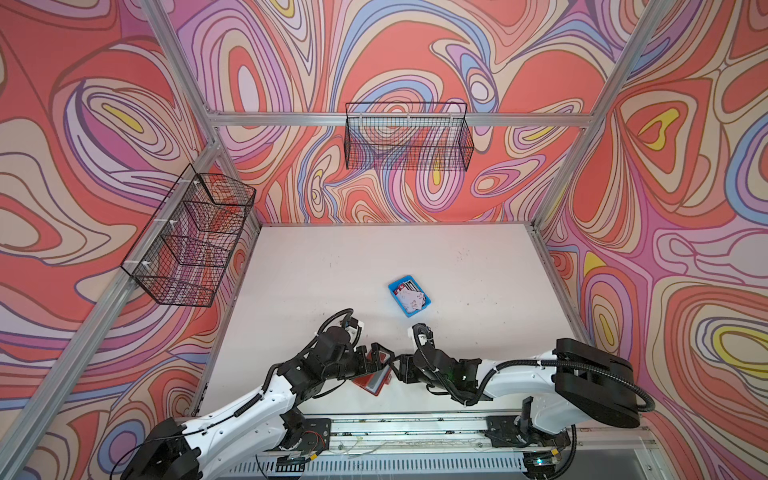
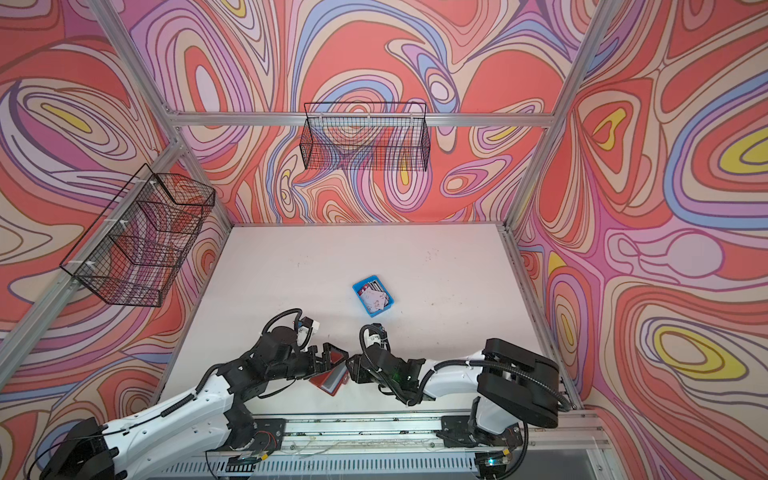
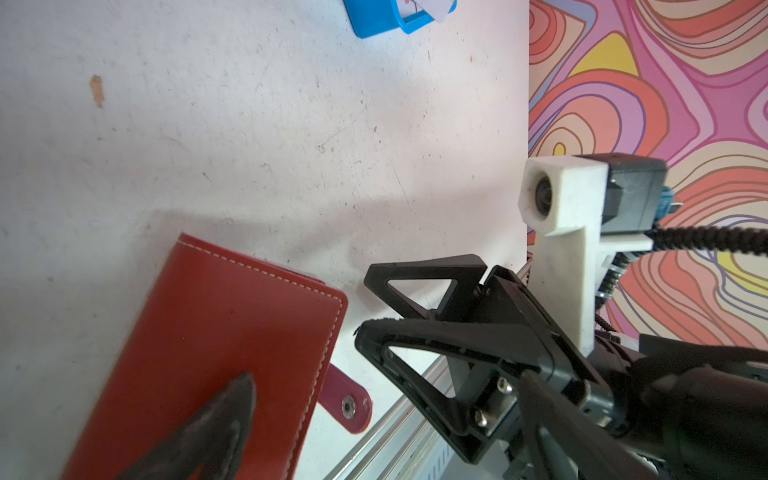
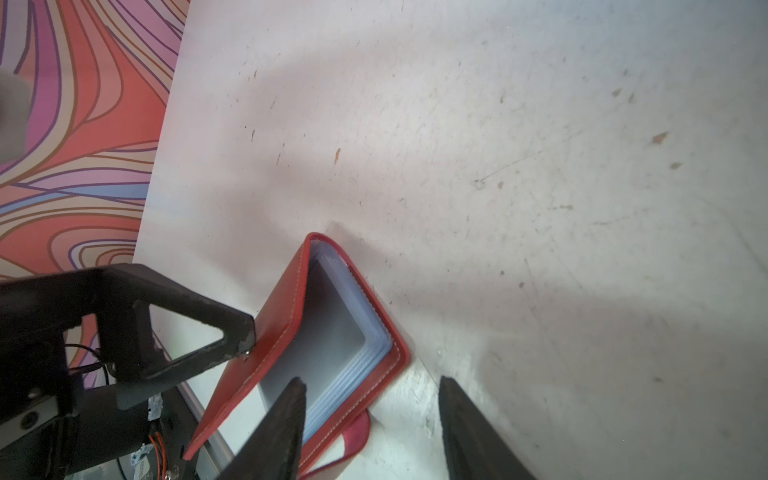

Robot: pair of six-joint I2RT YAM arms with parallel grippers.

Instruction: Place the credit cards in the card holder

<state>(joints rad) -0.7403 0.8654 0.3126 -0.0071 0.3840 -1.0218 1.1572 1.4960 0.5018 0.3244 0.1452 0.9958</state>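
Observation:
The red card holder [image 1: 370,380] [image 2: 330,380] lies near the table's front edge, between my two grippers. Its front cover [image 4: 286,316] stands partly raised, so the clear sleeves [image 4: 332,353] show. My left gripper [image 1: 376,355] [image 2: 330,353] is open. One of its fingers [image 4: 232,332] touches the outside of the raised cover and shows against the red cover [image 3: 216,332] in the left wrist view. My right gripper [image 4: 372,415] [image 1: 398,368] is open, one finger over the sleeves and the other above bare table. The credit cards [image 1: 411,297] [image 2: 375,298] lie in a blue tray.
The blue tray [image 1: 395,286] [image 3: 374,25] stands mid-table, behind the grippers. The holder's snap tab [image 3: 347,405] hangs loose toward the aluminium rail [image 1: 415,432] along the front edge. Wire baskets hang on the left wall [image 1: 187,249] and the back wall [image 1: 409,137].

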